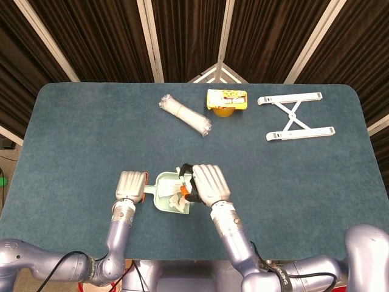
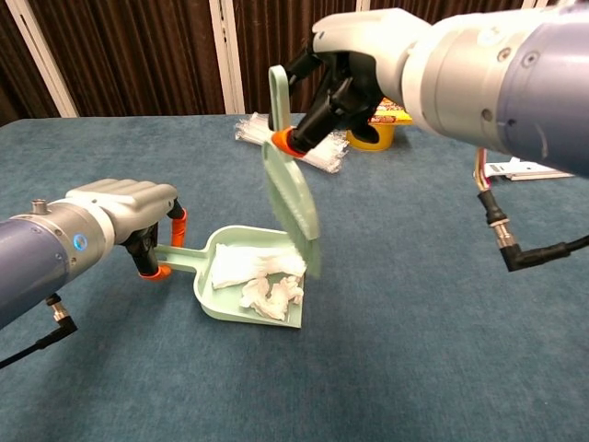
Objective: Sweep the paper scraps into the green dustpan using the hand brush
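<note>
Lying crumpled and white, paper scraps (image 2: 258, 279) fill green dustpan (image 2: 217, 304).

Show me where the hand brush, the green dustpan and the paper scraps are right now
hand brush (image 2: 293, 198), chest view, on the flat green back of its head.
green dustpan (image 2: 204, 296), chest view, on its left side wall.
paper scraps (image 2: 258, 276), chest view, on the white pile inside the pan.

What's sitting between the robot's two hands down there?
The green dustpan with the paper scraps in it lies between the left hand and right hand, clearest in the chest view.
</note>
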